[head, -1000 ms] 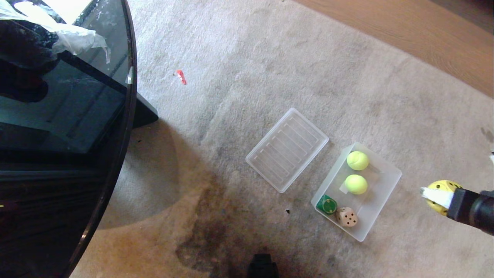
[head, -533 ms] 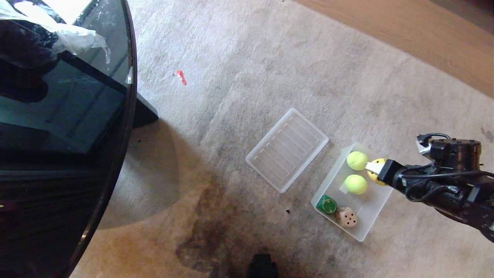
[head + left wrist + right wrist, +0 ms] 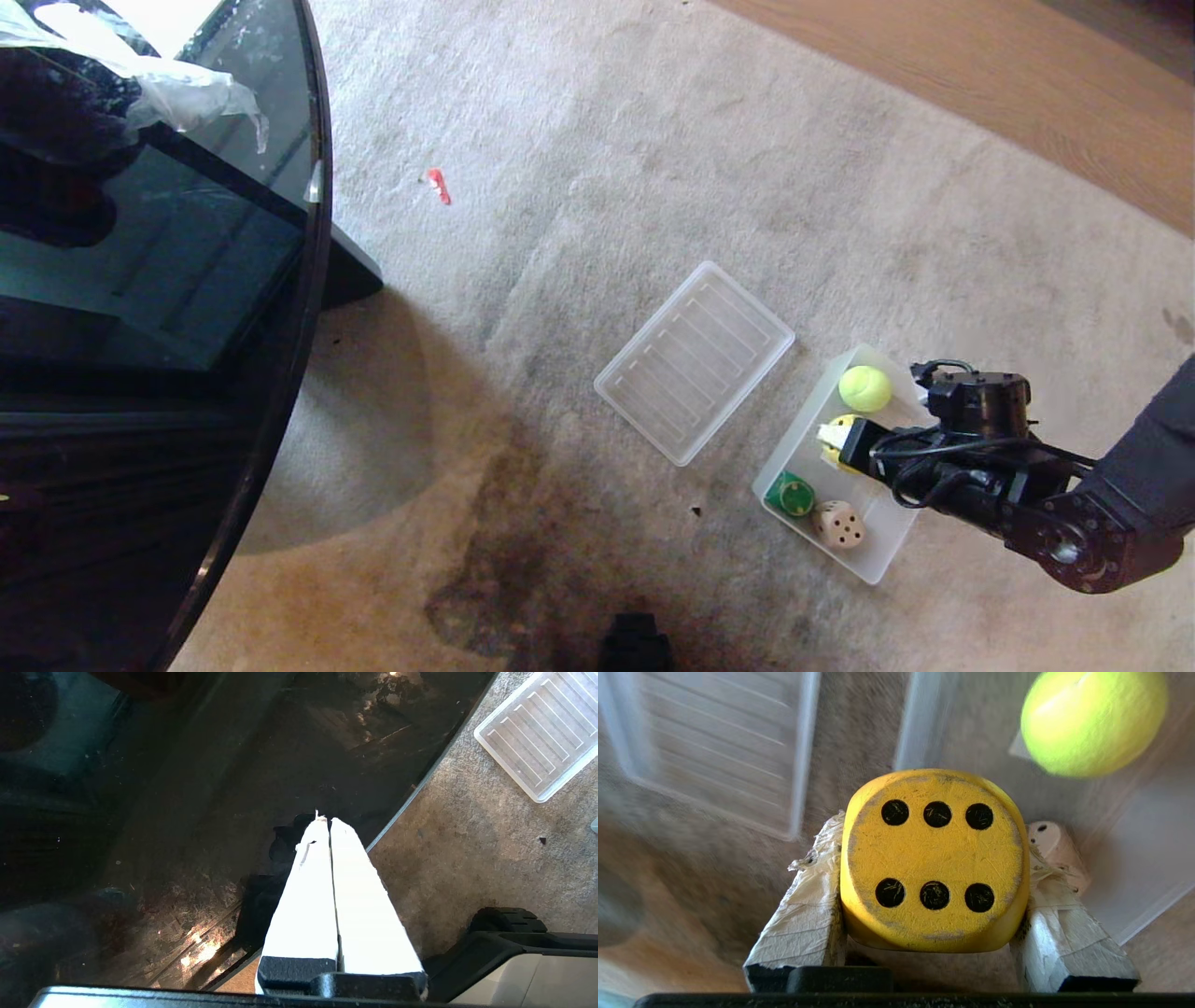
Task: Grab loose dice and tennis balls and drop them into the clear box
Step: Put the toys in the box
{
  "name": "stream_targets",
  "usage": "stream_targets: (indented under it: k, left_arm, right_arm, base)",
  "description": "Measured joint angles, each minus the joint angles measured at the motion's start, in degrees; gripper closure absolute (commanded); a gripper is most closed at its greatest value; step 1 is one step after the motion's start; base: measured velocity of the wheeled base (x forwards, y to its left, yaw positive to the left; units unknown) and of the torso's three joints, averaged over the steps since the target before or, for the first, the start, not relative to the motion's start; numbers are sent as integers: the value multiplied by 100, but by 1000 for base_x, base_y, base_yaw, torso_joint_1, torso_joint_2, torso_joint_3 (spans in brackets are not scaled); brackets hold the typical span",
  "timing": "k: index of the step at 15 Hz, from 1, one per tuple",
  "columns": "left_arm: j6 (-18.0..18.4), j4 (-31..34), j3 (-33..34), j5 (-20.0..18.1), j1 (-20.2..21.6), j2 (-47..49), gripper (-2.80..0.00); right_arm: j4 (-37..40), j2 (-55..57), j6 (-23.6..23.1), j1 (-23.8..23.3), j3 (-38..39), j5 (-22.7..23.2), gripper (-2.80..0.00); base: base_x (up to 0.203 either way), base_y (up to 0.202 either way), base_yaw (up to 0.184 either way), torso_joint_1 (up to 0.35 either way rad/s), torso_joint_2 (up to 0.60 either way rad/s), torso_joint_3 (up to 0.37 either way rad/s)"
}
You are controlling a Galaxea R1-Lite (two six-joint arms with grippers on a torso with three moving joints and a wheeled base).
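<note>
Holding: my right gripper (image 3: 934, 882) clamps the yellow die (image 3: 934, 858), six pips showing.
Position: I hang above the clear box (image 3: 920, 523), near a tennis ball (image 3: 864, 388).
Left gripper (image 3: 329, 826): fingers pressed together, empty.

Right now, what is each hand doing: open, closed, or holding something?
Left hand: closed, empty, parked by the glass table.
Right hand: closed on the yellow die, over the clear box.

Clear box (image 3: 920, 518) set on carpet (image 3: 653, 168), lid (image 3: 694, 360) at its ten o'clock, ball (image 3: 865, 388) at twelve inside, two dice (image 3: 814, 511) at seven, table (image 3: 140, 327) at nine.
</note>
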Motion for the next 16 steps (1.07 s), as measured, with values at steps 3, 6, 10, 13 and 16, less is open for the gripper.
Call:
stream_targets:
  k: [3,6,10,13,16]
  left_arm:
    - [0,1,0,2,0,0,0]
    - [0,1,0,2,0,0,0]
    - [0,1,0,4,0,0,0]
    - [-1,1,0,2,0,0,0]
    - [0,1,0,0,0,0,0]
  right_arm:
    - [-17,276,-11,18,-41,-18,-280]
    - [-319,359,-80,28,16,-11,-280]
    - [-311,203,-88,38,170,-22,-280]
    - [-262,-264,-90,-6,547,-13,-144]
    - [-11,-658,-203,-61,803,1,0]
  base:
    - [0,0,0,0,0,0]
    - [0,0,0,0,0,0]
    - [0,0,0,0,0,0]
    - [0,0,0,0,0,0]
    - [0,0,0,0,0,0]
